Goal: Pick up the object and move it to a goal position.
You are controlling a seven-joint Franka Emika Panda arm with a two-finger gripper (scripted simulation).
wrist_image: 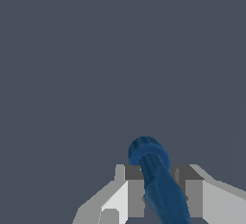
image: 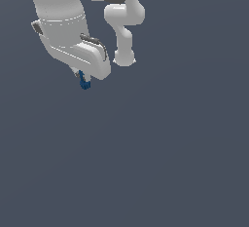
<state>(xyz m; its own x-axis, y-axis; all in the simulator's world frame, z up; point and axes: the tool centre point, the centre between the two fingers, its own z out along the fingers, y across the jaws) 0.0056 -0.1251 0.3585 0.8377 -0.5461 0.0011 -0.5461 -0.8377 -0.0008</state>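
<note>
Wrist view: fingers (wrist_image: 158, 189) clamped on dark blue object (wrist_image: 156, 180), sticking out betw. them.

object (wrist_image: 161, 189) lower end cut off | pincer (image: 83, 77) fingertips mostly hidden

White arm bent downward, gripper (image: 83, 77) fingers (wrist_image: 136, 196) closed on dark blue object
</note>
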